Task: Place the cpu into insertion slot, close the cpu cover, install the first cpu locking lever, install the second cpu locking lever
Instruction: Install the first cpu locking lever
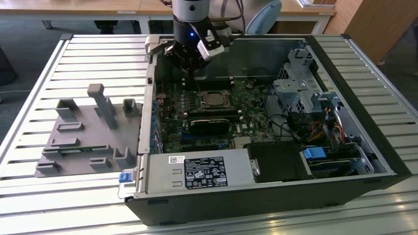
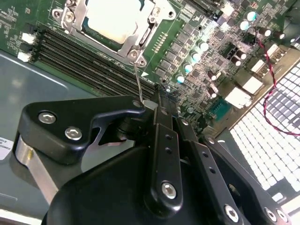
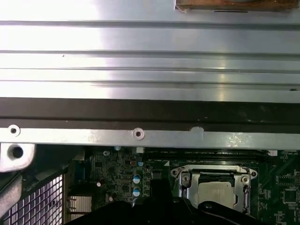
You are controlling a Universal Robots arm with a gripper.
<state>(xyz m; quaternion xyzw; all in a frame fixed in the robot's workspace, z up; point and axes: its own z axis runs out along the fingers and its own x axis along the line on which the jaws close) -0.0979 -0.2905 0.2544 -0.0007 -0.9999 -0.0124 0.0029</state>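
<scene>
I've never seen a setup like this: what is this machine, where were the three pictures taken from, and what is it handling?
It is one robot arm working inside an open computer case lying on a slatted metal table, beside a grey holder tray. The exterior view looks on from off the arm; both wrist views ride on it. The cpu sits on the motherboard with the cpu cover down around it. A thin locking lever rises from beside the cover to the tip of the tool; whether it is gripped I cannot tell.
</scene>
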